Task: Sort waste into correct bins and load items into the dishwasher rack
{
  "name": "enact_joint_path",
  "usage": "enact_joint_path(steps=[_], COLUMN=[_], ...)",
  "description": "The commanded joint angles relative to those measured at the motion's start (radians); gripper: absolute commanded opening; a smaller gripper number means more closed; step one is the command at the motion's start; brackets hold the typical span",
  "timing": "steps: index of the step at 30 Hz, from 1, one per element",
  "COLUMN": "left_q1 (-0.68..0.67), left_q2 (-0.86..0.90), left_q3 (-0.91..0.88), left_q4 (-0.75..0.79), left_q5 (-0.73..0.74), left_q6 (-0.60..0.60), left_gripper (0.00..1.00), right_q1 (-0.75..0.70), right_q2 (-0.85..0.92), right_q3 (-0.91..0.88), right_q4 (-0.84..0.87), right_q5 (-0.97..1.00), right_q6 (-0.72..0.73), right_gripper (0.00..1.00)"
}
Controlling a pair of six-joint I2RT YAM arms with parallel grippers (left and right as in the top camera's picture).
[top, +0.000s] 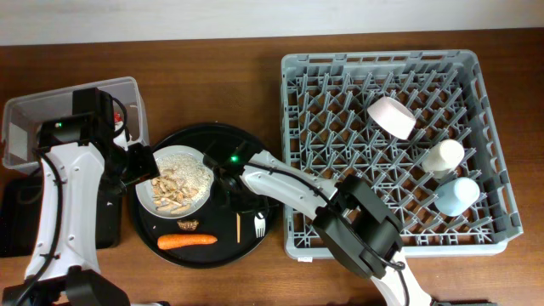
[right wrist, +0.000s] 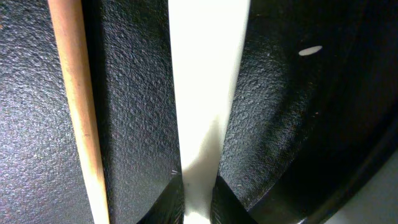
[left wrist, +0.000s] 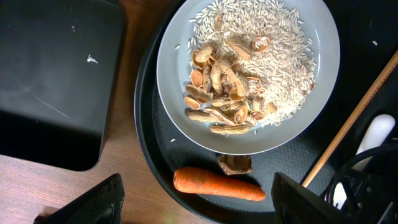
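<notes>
The right gripper is down on the large round black tray. Its two dark fingers are pressed in on the handle of the flat white fork, pinching it at its narrow part. In the wrist view the handle runs straight away from the fingers. A thin wooden chopstick lies just beside it, nearly parallel, with a strip of bare tray between, so the two aren't touching. From above, the fork's pronged head shows under the arm on the side nearest the robot, so I'd judge its long axis runs roughly front to back.

The next move seems to turn on this: the large square grey plastic rack lies to the right of that gripper, just beside the tray, and the right arm is plainly the nearer one. The rack's near-left pegs stand bare. Two white cups and a light blue cup sit well over on its right.

The left gripper hangs spread wide, holding nothing, above the edge of the round plate, beyond the long orange carrot. The carrot's length lies along the line between the fingertips, so a wrist turn looks needed before any grasp. Beyond it sits the pale grey round plate of beige food scraps.
</notes>
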Motion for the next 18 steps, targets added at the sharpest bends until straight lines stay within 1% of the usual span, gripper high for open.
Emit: enact_joint_path(steps=[1,4,9,11,14,18], left_q1=[0.003,0.003,0.003,0.003,0.003,0.003], left_q2=[-0.018,-0.018,-0.018,-0.018,-0.018,-0.018], left_q3=[-0.007,-0.007,-0.007,-0.007,-0.007,-0.007], left_q4=[-0.001,-0.001,-0.001,0.002,0.003,0.003], left_q5=[-0.004,-0.004,-0.004,-0.004,-0.004,-0.004], left_q6=[-0.016,-0.016,-0.016,-0.016,-0.016,-0.016], left_gripper=[0.75,0.75,0.75,0.75,0.75,0.75], right_q1=[-0.015,-0.041,-0.124,-0.152,-0.187,-0.194], right_q2=[-0.087,-0.183,-0.344,-0.368,-0.362,-0.361], right_q3=[0.008,0.022,0.022,0.022,0.011,-0.056], right_q4=[-0.028,-0.058,-0.153,-0.183,-0.217,-0.165], right_q5=[0.030,0.031,0.112,0.124,0.129,0.131], right_q6=[-0.021,-0.077,-0.083,-0.117,-0.132,-0.131], right_gripper=[0.15,0.15,0.15,0.15,0.15,0.16])
